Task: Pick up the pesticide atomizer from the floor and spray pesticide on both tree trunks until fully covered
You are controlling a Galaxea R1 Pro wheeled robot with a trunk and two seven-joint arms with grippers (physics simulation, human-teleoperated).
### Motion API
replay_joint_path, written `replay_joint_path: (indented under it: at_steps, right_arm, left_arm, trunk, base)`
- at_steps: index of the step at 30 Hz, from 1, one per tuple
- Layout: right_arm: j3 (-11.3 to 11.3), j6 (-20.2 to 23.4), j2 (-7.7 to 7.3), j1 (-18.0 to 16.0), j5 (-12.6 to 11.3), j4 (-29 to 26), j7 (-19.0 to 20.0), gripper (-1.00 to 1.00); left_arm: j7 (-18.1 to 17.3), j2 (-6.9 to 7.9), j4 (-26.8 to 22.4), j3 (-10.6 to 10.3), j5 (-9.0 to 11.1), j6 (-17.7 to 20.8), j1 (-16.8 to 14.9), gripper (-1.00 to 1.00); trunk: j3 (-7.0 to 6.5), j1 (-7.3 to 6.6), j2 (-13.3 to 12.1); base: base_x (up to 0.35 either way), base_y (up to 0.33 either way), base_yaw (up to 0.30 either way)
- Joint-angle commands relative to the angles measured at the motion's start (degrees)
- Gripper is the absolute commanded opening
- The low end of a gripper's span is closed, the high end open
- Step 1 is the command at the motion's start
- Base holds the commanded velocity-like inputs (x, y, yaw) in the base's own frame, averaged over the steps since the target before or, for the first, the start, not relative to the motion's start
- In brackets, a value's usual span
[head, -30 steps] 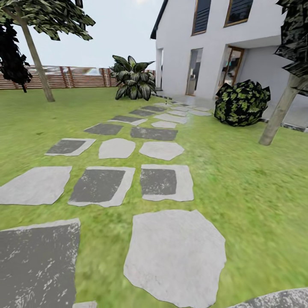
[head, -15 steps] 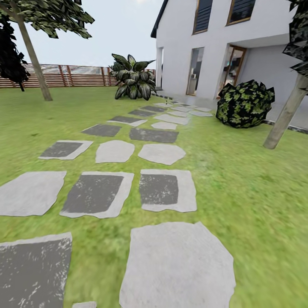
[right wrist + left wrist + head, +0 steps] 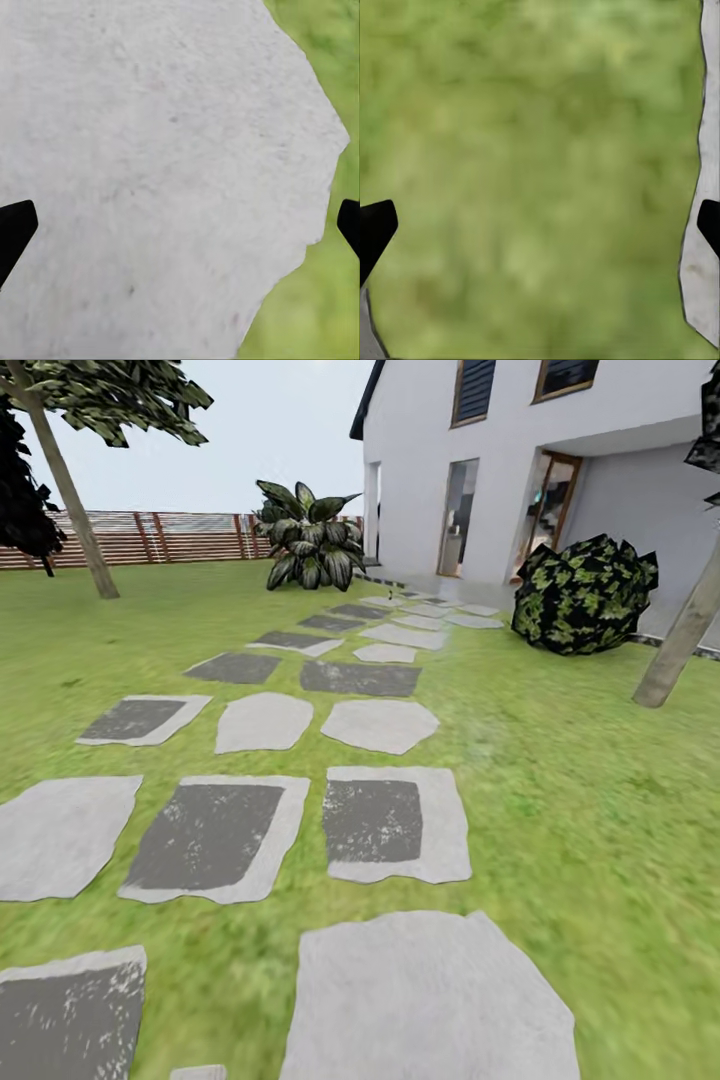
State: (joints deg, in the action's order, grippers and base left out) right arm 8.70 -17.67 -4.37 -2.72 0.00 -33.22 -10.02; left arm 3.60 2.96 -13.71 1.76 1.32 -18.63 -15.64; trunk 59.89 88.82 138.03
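The garden lawn (image 3: 590, 800) stretches ahead, crossed by a path of grey paving stones (image 3: 395, 825). One pale tree trunk (image 3: 68, 490) leans at the far left near the slatted fence (image 3: 170, 537). The other pale trunk (image 3: 685, 640) rises at the right edge. I cannot make out the atomizer or any mist. My left gripper (image 3: 540, 225) hangs open over grass, its black fingertips (image 3: 375, 229) far apart. My right gripper (image 3: 180, 225) is open above a pale stone slab (image 3: 150, 172), with nothing between its fingertips (image 3: 15, 229).
A white house (image 3: 480, 460) with a doorway stands behind the path. A dark round bush (image 3: 583, 597) sits right of the path near the house, a broad-leafed plant (image 3: 308, 540) at the path's far left, and a black cypress-like tree (image 3: 22, 500) by the fence.
The whole head view has shifted: the camera has moved forward along the path, so stones, bush and right trunk appear a little nearer and lower.
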Motion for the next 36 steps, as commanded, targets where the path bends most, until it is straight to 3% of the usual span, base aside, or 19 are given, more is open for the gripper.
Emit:
replay_joint_path:
  at_steps: [1, 36]
  right_arm:
    - [0.0, 0.0, -0.01, 0.0, 0.0, 0.0, 0.0, 1.0]
    - [-0.1, 0.1, 0.02, 0.0, 0.1, 0.0, 0.0, 1.0]
  left_arm:
    - [0.0, 0.01, 0.0, 0.0, 0.0, 0.0, 0.0, 1.0]
    - [0.0, -0.06, 0.0, 0.0, 0.0, 0.0, 0.0, 1.0]
  trunk:
    - [0.0, 0.0, 0.0]
    - [0.0, 0.0, 0.0]
  base:
    - [0.34, 0.0, 0.0]
    - [0.34, 0.0, 0.0]
